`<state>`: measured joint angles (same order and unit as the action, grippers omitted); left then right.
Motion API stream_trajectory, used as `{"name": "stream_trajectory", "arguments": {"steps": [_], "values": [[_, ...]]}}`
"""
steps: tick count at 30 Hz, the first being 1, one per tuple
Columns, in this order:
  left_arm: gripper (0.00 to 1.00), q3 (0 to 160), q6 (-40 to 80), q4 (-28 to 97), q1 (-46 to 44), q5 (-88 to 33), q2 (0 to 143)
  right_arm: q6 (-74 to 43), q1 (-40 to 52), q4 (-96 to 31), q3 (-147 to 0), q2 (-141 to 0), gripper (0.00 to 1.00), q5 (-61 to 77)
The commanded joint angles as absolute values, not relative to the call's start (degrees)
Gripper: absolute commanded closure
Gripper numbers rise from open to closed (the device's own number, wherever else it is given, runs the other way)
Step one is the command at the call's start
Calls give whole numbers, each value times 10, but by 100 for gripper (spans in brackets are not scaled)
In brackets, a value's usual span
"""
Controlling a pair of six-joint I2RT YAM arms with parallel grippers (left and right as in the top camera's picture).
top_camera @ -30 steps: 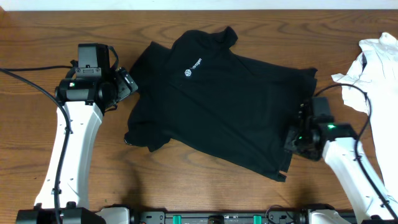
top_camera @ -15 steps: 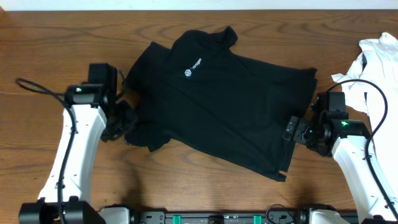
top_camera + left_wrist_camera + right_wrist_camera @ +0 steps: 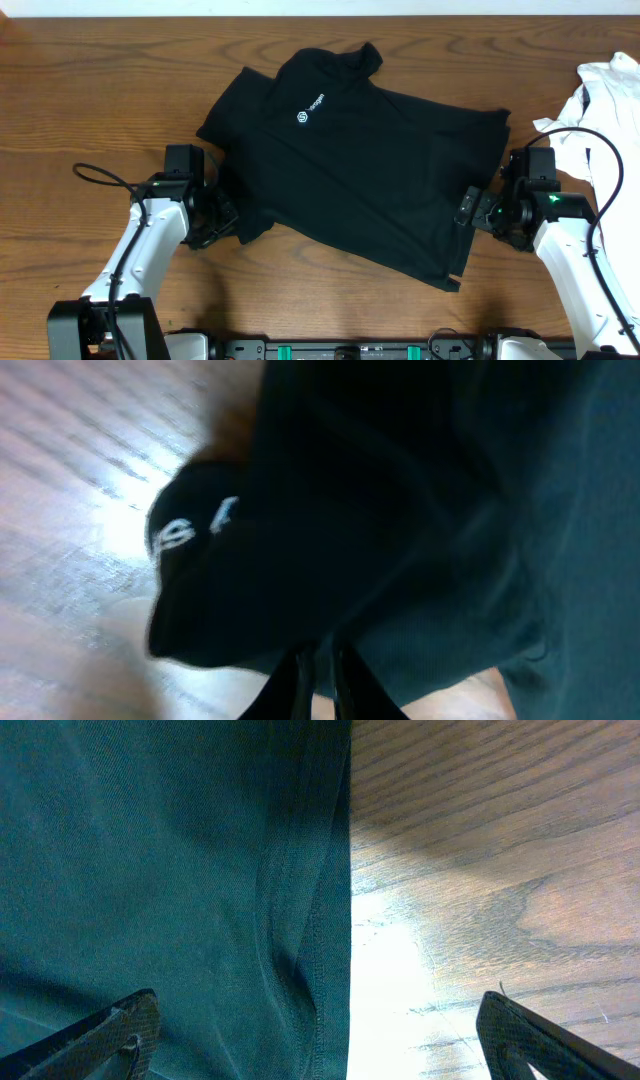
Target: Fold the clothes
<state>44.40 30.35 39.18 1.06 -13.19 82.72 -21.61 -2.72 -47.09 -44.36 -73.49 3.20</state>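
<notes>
Wooden surface (image 3: 90,90) carries a black shirt (image 3: 370,170) spread flat at centre and a white garment (image 3: 610,90) at the right edge. The right pincer (image 3: 320,1045) gapes wide over the shirt's side hem. The left pincer (image 3: 318,675) is closed above its sleeve edge.

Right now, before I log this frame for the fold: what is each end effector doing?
Left end effector: closed, above the black shirt's sleeve, holding nothing.
Right end effector: open over the shirt's hem, holding nothing.
</notes>
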Motion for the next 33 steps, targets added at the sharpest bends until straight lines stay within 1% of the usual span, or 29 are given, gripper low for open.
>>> {"name": "stream_trajectory", "arguments": {"steps": [1, 3, 8, 13, 16, 17, 18, 24, 29, 32, 33], "values": [[87, 443, 267, 369, 11, -145, 824, -207, -32, -471, -452, -734, 1, 34], [84, 443, 251, 351, 11, -145, 824, -207, -32, -471, -452, -734, 1, 34], [83, 444, 224, 322, 11, -145, 824, -207, -32, -471, -452, -734, 1, 34], [83, 468, 160, 359, 12, -141, 810, -207, -32, -471, -452, -734, 1, 34], [83, 470, 153, 367, 17, -130, 783, -207, -32, -471, -452, -734, 1, 34], [73, 470, 158, 373, 20, -131, 774, -207, -32, -471, -452, -734, 1, 34], [69, 470, 162, 382, 24, -131, 764, -207, -32, -471, -452, -734, 1, 34], [62, 470, 161, 413, 31, -112, 738, -207, -32, -471, -452, -734, 1, 34], [61, 462, 150, 428, 31, -46, 763, -207, -32, -471, -452, -734, 1, 34], [48, 461, 144, 427, 33, -22, 784, -207, -32, -471, -452, -734, 1, 34], [47, 461, 140, 423, 33, -23, 790, -207, -32, -471, -452, -734, 1, 34]]}}
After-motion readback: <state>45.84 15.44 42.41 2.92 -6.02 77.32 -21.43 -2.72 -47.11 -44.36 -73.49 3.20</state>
